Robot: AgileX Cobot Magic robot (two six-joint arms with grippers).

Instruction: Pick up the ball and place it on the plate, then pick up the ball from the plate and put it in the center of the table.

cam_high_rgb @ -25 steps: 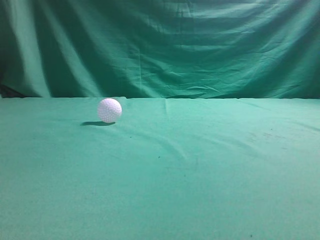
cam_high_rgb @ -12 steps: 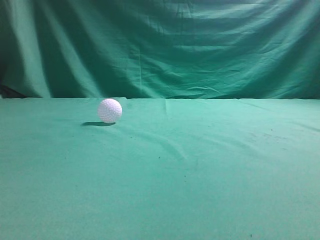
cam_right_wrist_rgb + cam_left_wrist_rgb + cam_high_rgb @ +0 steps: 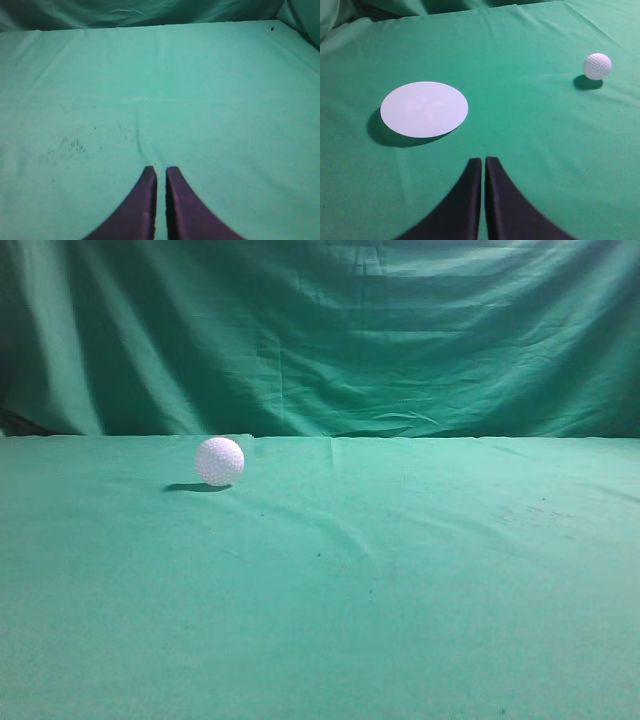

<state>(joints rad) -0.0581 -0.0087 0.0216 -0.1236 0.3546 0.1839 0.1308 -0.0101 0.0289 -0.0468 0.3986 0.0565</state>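
The white dimpled ball [image 3: 219, 461] rests on the teal-green table [image 3: 400, 590], left of centre and toward the back in the exterior view. In the left wrist view the ball [image 3: 597, 66] lies at the upper right, and a pale round plate [image 3: 424, 109] lies on the cloth to its left. My left gripper [image 3: 483, 161] is shut and empty, nearer than both, closer to the plate. My right gripper [image 3: 161, 170] is shut and empty over bare cloth. Neither gripper nor the plate shows in the exterior view.
A draped green cloth backdrop [image 3: 330, 330] hangs behind the table's far edge. The cloth under the right gripper has faint dark specks [image 3: 67, 147] and light wrinkles.
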